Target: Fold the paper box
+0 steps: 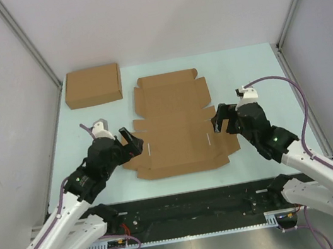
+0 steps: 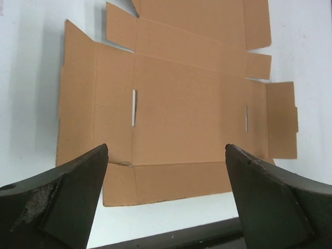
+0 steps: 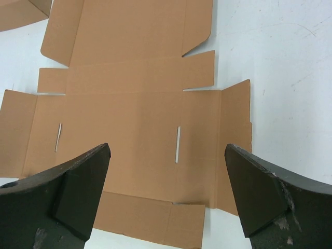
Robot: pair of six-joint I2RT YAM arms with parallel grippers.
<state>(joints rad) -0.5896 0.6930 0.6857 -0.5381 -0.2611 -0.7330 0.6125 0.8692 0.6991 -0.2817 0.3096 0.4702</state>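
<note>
Two claws wide, empty. Box (image 1: 177,129) flat btwn them: its left flap by L claw (image 1: 131,140), right flap by R claw (image 1: 218,122).

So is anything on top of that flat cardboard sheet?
Nothing: the cardboard sheet is bare. The left hand and right hand hang open by its sides. Whatever is under it is covered.

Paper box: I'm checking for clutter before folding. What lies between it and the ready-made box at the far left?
Only a narrow strip of bare table separates the paper box from the ready-made box, seen in the top view.
</note>
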